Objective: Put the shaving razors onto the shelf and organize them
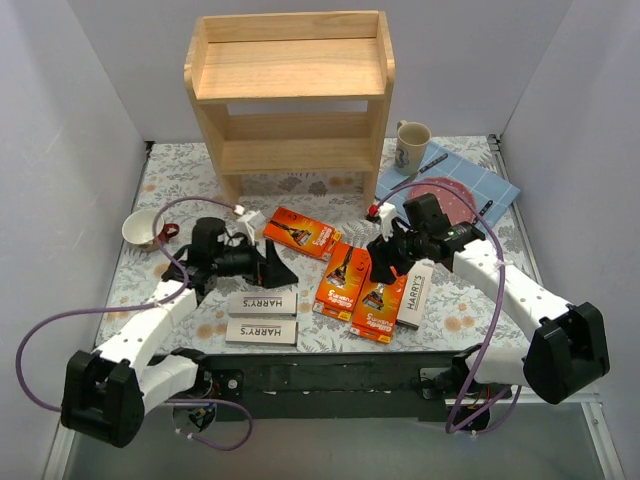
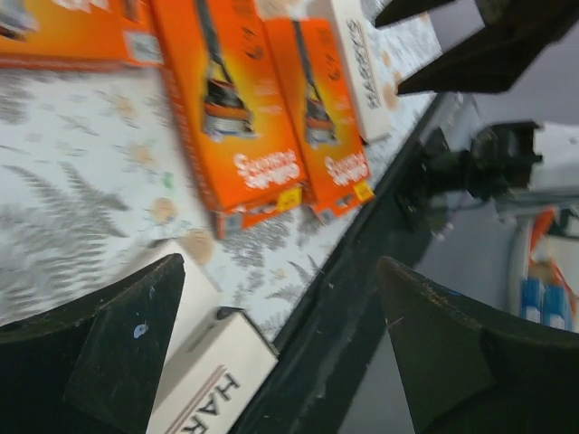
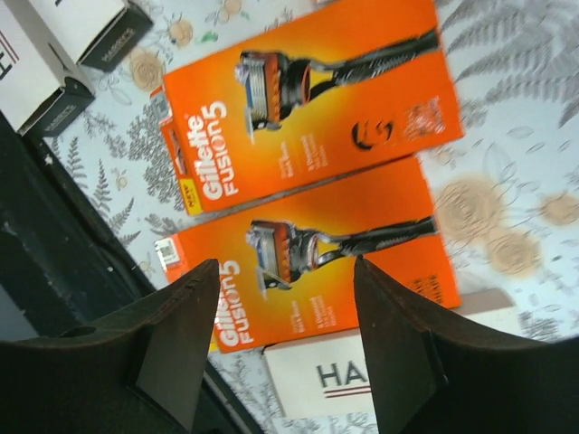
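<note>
The right hand (image 3: pixel 285 357) hovers with its fingers (image 3: pixel 176 348) spread apart, gripping nothing. Straight beneath it two orange packs (image 3: pixel 312 108) (image 3: pixel 317 258) lie side by side on the bench (image 1: pixel 180 170). Each is printed "Gillette Fusion5" in white next to a razor picture. Touching the pack under the fingertips is a white box (image 3: pixel 335 375) that shows the letters "HA".

The left hand (image 2: pixel 280 348) is also spread wide and empty. Under one of its fingers lies a white box end (image 2: pixel 213 389) reading "HAR". From above, two white boxes (image 1: pixel 262 302) (image 1: pixel 262 331) lettered "HARRY'S" lie flat just on the near side of this hand. A third orange pack (image 1: pixel 303 232) lies just beyond its fingertips.

The wooden shelf (image 1: pixel 290 70) stands well beyond both hands.
</note>
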You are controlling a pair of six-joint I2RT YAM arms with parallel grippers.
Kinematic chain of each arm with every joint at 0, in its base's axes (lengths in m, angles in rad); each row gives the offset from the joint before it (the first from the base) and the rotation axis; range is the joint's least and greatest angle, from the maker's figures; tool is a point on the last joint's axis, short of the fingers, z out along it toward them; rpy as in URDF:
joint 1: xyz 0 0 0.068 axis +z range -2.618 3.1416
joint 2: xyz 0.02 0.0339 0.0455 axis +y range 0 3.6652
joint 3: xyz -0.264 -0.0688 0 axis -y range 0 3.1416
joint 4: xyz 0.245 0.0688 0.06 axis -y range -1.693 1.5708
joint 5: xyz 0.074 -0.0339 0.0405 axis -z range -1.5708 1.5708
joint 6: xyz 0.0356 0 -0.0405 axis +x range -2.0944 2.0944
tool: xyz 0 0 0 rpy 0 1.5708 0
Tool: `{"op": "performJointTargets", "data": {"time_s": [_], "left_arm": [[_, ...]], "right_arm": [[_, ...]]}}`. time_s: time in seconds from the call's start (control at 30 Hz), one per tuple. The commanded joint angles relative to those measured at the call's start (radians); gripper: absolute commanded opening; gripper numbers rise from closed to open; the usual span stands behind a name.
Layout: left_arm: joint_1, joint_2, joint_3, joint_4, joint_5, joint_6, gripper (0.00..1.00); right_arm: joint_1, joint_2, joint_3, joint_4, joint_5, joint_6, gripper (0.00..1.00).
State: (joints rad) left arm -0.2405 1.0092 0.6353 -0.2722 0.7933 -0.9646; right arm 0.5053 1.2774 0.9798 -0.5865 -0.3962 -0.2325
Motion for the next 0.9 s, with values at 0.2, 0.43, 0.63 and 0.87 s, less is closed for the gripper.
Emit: {"op": "performJointTargets", "data": {"time_s": [0.2,0.43,0.63,0.87], "left_arm": [[-0.465,0.215,-0.144,0.416,-0.029,-0.416,0.78],[-0.533,0.357,-0.164,0.534,-0.172,-0.568,0.72],[-0.597,0.443,-0.232,0.737,-0.265,-0.653,0.6],[-0.617,0.554,-0.223,0.775,-0.324,-0.701,0.49]], "right_arm": [[-0.039,-0.046,-0.21,0.121,-0.061,0.255,0.55],[-0.091,-0.024,-0.305,0.191,-0.073,0.387,0.54],[-0.132,-0.033,-0.378,0.228,-0.073,0.438,0.54],[-0.174,-0.056,-0.414,0.238,-0.079,0.447,0.54]]}}
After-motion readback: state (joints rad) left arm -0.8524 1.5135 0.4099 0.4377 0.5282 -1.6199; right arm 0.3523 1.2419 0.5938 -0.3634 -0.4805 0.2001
